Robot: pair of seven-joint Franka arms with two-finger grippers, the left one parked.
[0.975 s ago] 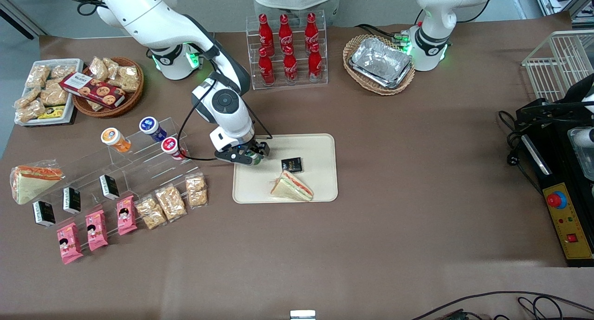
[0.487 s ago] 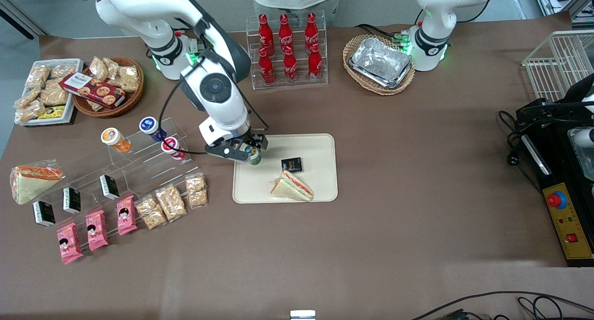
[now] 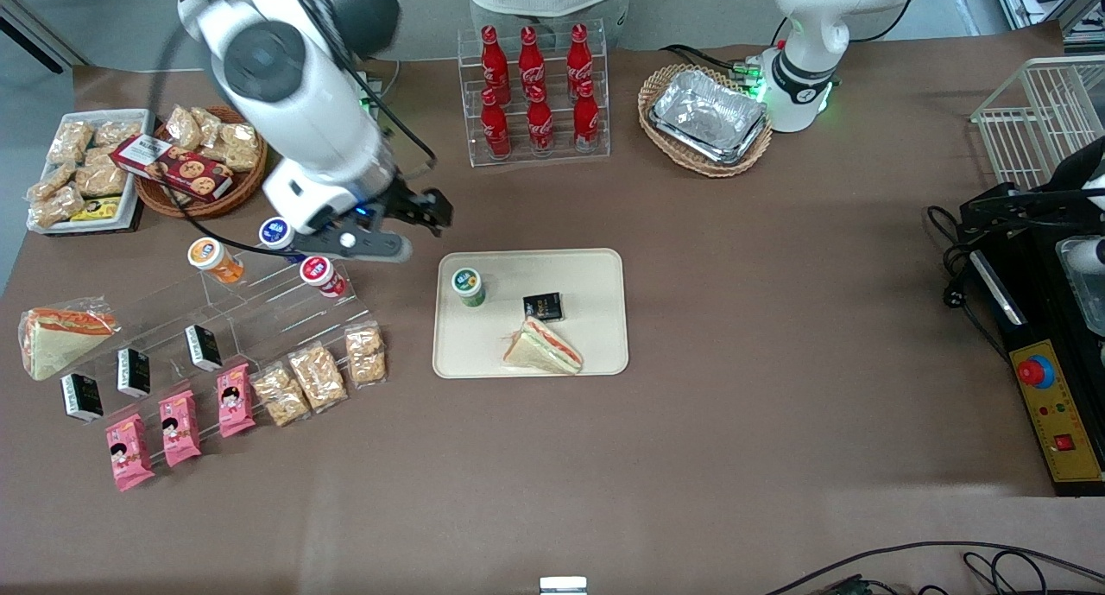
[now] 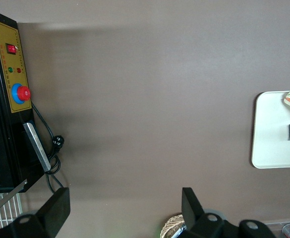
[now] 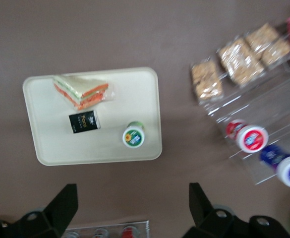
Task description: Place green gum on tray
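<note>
The green gum (image 3: 469, 287) stands upright on the cream tray (image 3: 596, 271), near the tray's corner toward the working arm's end. It also shows in the right wrist view (image 5: 134, 135), on the tray (image 5: 50, 148). My gripper (image 3: 406, 229) is open and empty, raised high above the table, nearer to the front camera than the gum and off the tray's edge. Its two fingers (image 5: 60, 203) stand wide apart with nothing between them.
A sandwich (image 3: 544, 346) and a small black packet (image 3: 543, 306) lie on the tray. A clear stepped rack holds orange (image 3: 214, 259), blue (image 3: 281, 235) and red (image 3: 321, 274) gum bottles. Cola bottles (image 3: 535, 90) stand in a rack; snack packs (image 3: 319, 375) lie nearby.
My gripper has let go of the green gum, which now stands on the tray. The arm has risen and pulled back toward the gum rack.
</note>
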